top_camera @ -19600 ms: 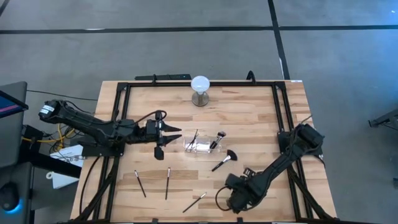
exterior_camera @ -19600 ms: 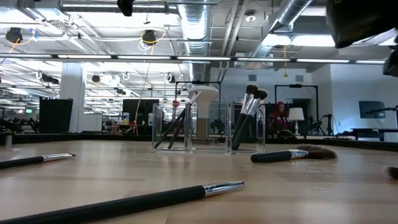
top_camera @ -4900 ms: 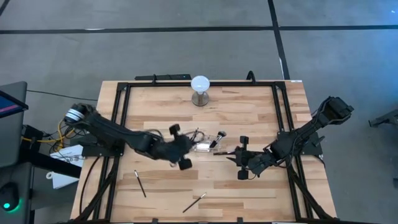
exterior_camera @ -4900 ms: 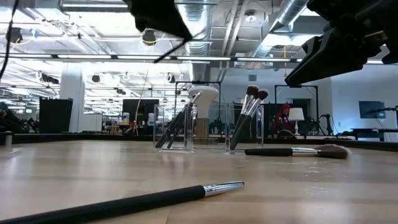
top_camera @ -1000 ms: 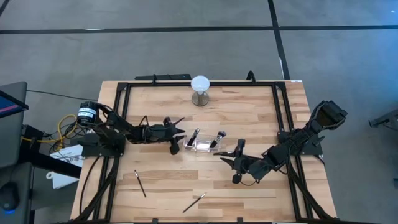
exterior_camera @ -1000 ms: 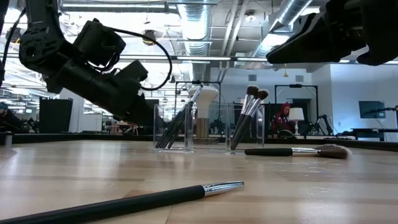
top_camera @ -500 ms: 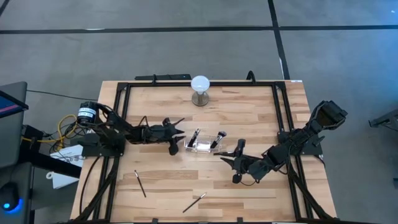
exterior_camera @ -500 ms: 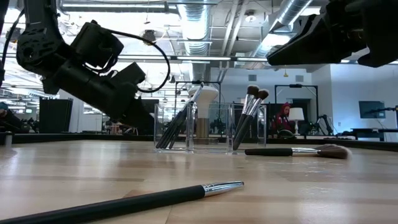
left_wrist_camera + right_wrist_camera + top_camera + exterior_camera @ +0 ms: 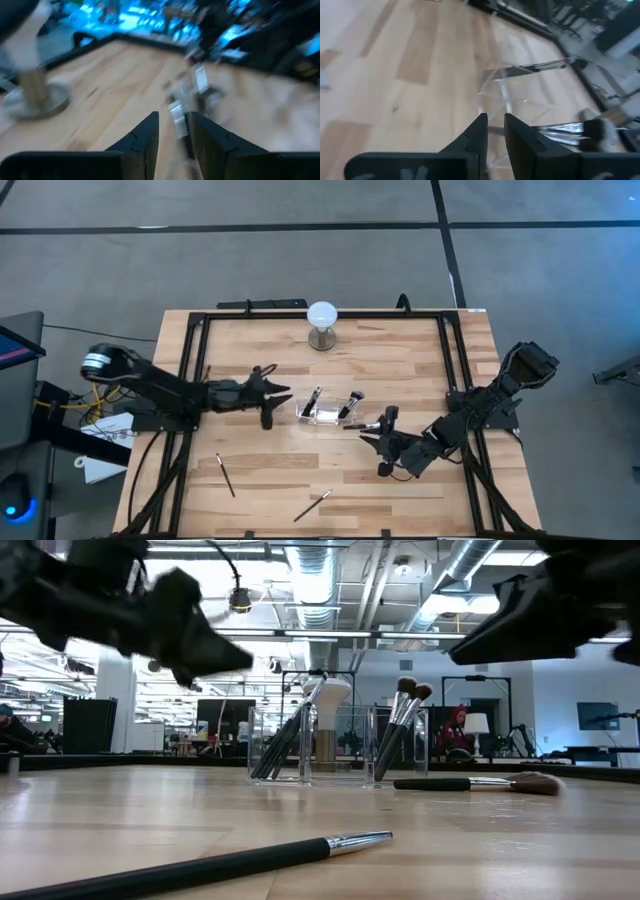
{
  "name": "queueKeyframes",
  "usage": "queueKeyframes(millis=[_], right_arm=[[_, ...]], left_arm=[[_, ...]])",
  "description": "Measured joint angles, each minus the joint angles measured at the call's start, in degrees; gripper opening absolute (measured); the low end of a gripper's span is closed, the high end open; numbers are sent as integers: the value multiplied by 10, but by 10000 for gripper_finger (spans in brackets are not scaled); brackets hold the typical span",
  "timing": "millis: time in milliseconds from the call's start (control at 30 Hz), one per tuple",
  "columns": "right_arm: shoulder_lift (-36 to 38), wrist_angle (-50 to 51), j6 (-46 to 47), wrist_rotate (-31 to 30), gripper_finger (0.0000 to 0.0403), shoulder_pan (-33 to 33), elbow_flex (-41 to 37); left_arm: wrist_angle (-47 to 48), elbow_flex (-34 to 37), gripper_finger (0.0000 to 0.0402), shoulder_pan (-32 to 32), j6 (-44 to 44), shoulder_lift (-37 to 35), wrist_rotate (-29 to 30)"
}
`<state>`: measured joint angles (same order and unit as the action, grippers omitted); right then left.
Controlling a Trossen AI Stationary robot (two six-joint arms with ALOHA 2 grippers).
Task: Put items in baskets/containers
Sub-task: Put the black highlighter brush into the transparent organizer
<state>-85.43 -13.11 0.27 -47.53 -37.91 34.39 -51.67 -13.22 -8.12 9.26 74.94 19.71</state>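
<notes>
The clear holder [image 9: 325, 415] stands mid-table with several brushes [image 9: 290, 740] leaning in its compartments, tips up. A fan-headed brush [image 9: 362, 426] lies flat on the table just right of it, head toward the table's right [image 9: 535, 783]. My right gripper [image 9: 368, 438] hovers above that brush and stands open by a narrow gap [image 9: 496, 120]. My left gripper [image 9: 280, 393] hangs in the air left of the holder, open with nothing between its fingers [image 9: 173, 120]. Two more brushes [image 9: 225, 475] [image 9: 313, 505] lie near the front edge.
A white globe on a metal base [image 9: 322, 320] stands at the far middle of the table. A black frame [image 9: 195, 350] runs round the tabletop. Bare wood lies between the holder and the two loose brushes.
My left gripper has come down and is still left of the holder. A brush from the table has joined those in the holder, and the fan brush on the table has turned.
</notes>
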Motion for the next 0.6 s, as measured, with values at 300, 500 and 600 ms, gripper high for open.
queueKeyframes(millis=[300,500,600], right_arm=[[0,292,218,113,55,-19,89],[0,392,276,185,68,19,125],[0,412,247,193,89,48,125]], left_arm=[[1,2,108,-91,20,-108,4],[-78,2,108,-118,4,-103,4],[-147,2,108,-128,-14,-103,2]])
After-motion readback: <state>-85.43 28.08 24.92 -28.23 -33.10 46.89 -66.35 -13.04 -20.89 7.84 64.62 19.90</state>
